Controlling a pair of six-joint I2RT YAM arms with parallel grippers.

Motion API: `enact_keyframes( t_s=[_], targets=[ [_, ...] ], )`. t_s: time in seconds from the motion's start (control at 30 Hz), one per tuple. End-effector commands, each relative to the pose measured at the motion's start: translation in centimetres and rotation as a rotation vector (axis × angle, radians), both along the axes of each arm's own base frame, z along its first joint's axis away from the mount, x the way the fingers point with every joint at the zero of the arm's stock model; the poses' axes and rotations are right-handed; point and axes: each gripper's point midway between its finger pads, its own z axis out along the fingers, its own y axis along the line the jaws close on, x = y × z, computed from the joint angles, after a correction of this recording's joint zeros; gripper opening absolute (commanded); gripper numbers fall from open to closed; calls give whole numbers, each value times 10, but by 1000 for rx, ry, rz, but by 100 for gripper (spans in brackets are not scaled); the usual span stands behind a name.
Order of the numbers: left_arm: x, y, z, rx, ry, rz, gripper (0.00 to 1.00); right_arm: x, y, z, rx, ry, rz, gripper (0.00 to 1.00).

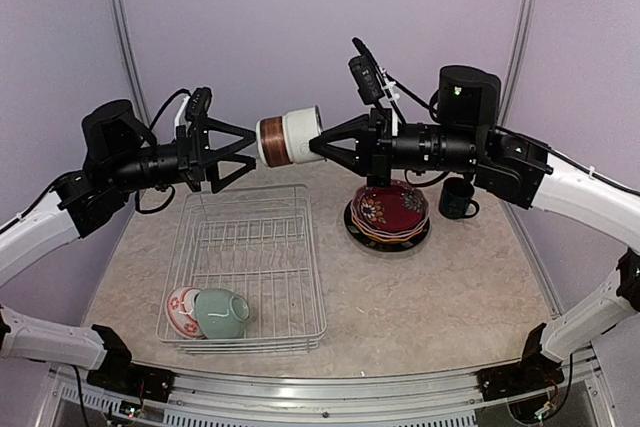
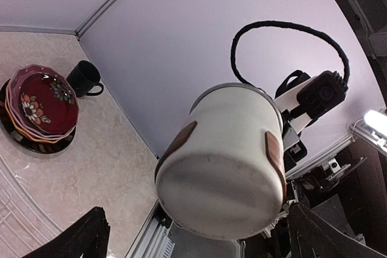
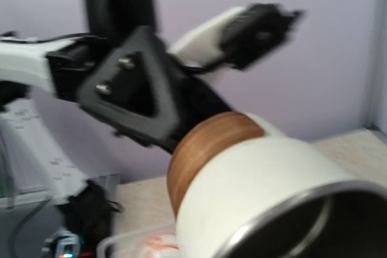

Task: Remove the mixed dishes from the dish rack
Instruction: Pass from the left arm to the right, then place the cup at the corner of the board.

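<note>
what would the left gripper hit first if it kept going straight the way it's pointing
The white ceramic cup with a brown band, held in mid-air by the right gripper; its base sits directly ahead of the open left gripper.

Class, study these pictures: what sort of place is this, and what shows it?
Probably a robotics test cell, not a home kitchen: a left arm and right arm bolted at the table edge, plain lilac walls with metal frame posts, and a dish rack and stacked dishes set out.
</note>
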Motion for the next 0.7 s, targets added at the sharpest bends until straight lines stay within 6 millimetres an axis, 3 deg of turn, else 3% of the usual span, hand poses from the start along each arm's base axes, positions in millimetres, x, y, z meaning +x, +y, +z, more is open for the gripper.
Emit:
enact_keyframes(
  t_s=[0.0, 0.27, 0.47, 0.67],
  targets=[
    [10, 16, -19, 48, 66, 75, 99, 37, -39, -8, -81, 6, -220, 0],
    [21, 31, -34, 223, 97, 167, 99, 119, -145, -89, -397, 188, -722, 0],
    [26, 34, -45, 277, 125, 193, 99, 148, -221, -135, -568, 273, -974, 0],
    [29, 38, -63, 359, 179, 213, 99, 163, -261, -187, -693, 362, -1072, 0]
  ],
)
